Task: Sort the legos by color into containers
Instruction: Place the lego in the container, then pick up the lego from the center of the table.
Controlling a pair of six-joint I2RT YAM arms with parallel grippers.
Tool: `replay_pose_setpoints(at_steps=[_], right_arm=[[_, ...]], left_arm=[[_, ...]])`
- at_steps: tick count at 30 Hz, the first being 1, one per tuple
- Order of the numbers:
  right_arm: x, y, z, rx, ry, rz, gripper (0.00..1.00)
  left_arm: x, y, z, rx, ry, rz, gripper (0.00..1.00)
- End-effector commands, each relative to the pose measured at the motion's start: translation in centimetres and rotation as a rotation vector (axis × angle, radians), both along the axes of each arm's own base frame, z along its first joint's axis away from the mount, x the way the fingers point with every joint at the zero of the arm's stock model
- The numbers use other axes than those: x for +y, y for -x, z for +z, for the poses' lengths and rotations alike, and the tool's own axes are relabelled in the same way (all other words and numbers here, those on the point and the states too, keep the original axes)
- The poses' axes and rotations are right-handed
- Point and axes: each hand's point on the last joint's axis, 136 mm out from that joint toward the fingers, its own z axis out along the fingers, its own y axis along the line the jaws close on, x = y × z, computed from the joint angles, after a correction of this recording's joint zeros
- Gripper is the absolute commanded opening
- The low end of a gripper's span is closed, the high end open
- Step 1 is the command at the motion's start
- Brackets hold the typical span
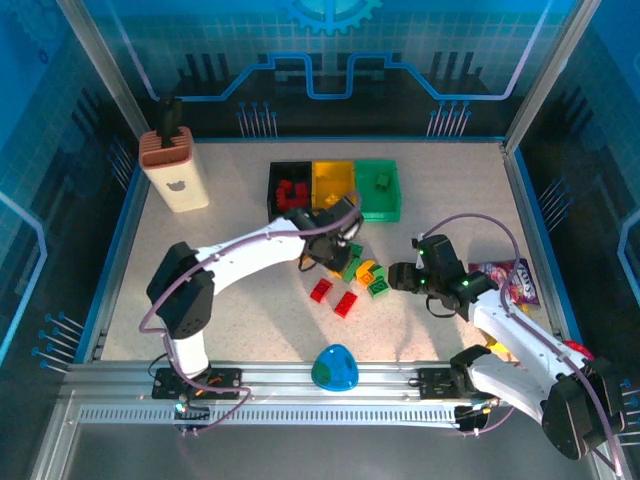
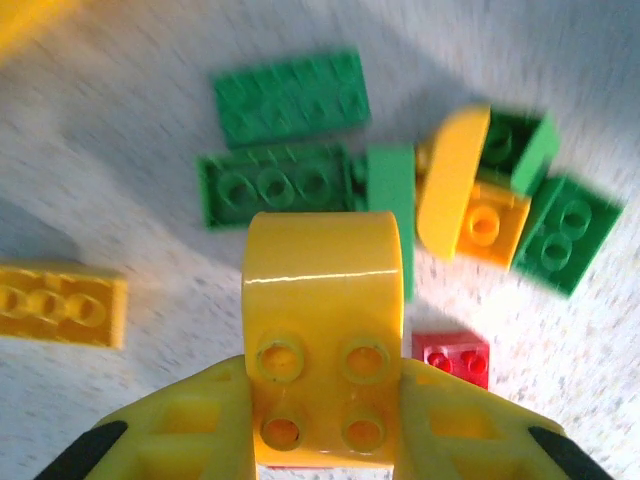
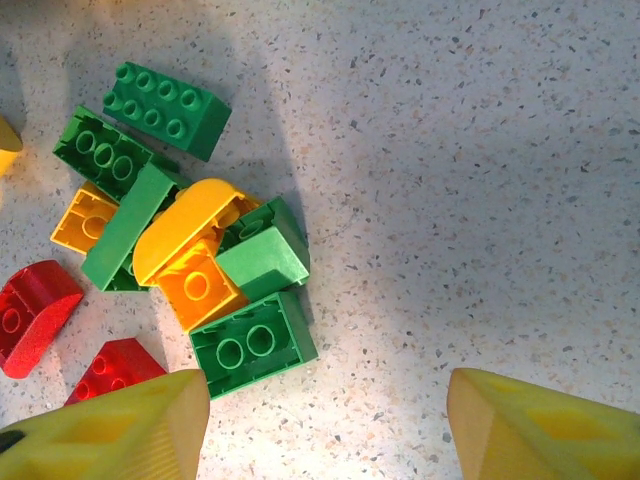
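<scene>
Speckled table [image 3: 500, 150], ylw lego [image 2: 322, 290] in L claw [image 2: 322, 430]

The beige block [image 1: 177, 185] has a small grey mark on its front, maybe an apple shape. The shiny snack bag [image 1: 512, 281] has white letters on purple, too small to read. A blue gear sign [image 1: 330, 10] is on the back wall

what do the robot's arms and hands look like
Both the left arm and right arm have white links, black joints and a thin pale cable looping alongside. The left hand and right hand have yellow plastic fingers with triangular cut-outs and black patches at the base.
</scene>
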Motion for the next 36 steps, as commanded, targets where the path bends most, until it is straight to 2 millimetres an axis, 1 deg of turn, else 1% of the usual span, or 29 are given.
replay_pose_setpoints(at_steps=[1, 5, 8, 10, 13, 19, 20, 21, 22, 23, 24, 25, 27, 29, 31, 33, 36], right_arm=[[-0.2, -0.1, 0.3, -0.01, -0.028, -0.024, 0.65], [-0.2, -0.2, 0.5, -0.011, -0.034, -0.023, 0.65], [-0.1, -0.2, 0.8, -0.014, -0.037, -0.023, 0.65], [-0.2, 0.0, 0.9, -0.014, -0.036, -0.023, 0.65], [-0.2, 0.2, 1.1, -0.018, -0.039, -0.022, 0.65], [-0.3, 0.6, 1.7, -0.015, -0.044, -0.013, 0.65], [-0.2, 0.6, 1.8, -0.017, -0.045, -0.012, 0.65], [-0.3, 0.7, 1.9, -0.017, -0.044, -0.014, 0.65], [-0.3, 0.7, 2.0, -0.019, -0.044, -0.012, 0.65], [-0.3, 0.7, 2.1, -0.019, -0.043, -0.009, 0.66], [-0.2, 0.7, 2.2, -0.019, -0.044, -0.003, 0.68], [-0.1, 0.7, 2.1, -0.016, -0.043, 0.001, 0.7], [0.0, 0.7, 2.2, -0.016, -0.043, 0.009, 0.71], [0.3, 0.6, 2.1, -0.011, -0.044, 0.019, 0.72], [0.6, 0.5, 1.9, -0.001, -0.039, 0.035, 0.74], [1.3, 0.4, 1.8, 0.007, -0.034, 0.073, 0.77], [2.1, 0.3, 1.2, 0.033, 0.004, 0.12, 0.83]], left_arm=[[0.8, -2.9, 4.2, -0.063, 0.085, 0.031, 0.25], [1.8, -8.0, 6.6, -0.14, 0.133, 0.132, 0.25], [2.3, -11.5, 7.1, -0.171, 0.138, 0.189, 0.25], [2.5, -13.4, 7.3, -0.185, 0.133, 0.215, 0.24], [2.6, -16.1, 7.2, -0.197, 0.133, 0.24, 0.25], [3.5, -21.1, 5.5, -0.189, 0.144, 0.317, 0.25], [3.4, -21.7, 5.6, -0.188, 0.155, 0.324, 0.26], [3.5, -22.1, 5.7, -0.189, 0.162, 0.331, 0.34], [3.5, -22.3, 6.1, -0.195, 0.169, 0.336, 0.56], [3.4, -22.3, 6.6, -0.197, 0.173, 0.335, 0.8], [3.5, -22.2, 7.3, -0.203, 0.18, 0.336, 0.88], [3.5, -22.0, 8.1, -0.211, 0.189, 0.337, 0.9], [3.7, -21.3, 10.0, -0.241, 0.211, 0.336, 0.91], [4.0, -20.3, 11.6, -0.272, 0.234, 0.329, 0.91], [4.3, -18.8, 13.0, -0.304, 0.262, 0.32, 0.91], [5.0, -17.3, 14.1, -0.327, 0.288, 0.316, 0.91], [6.1, -14.7, 15.0, -0.35, 0.316, 0.316, 0.89]])
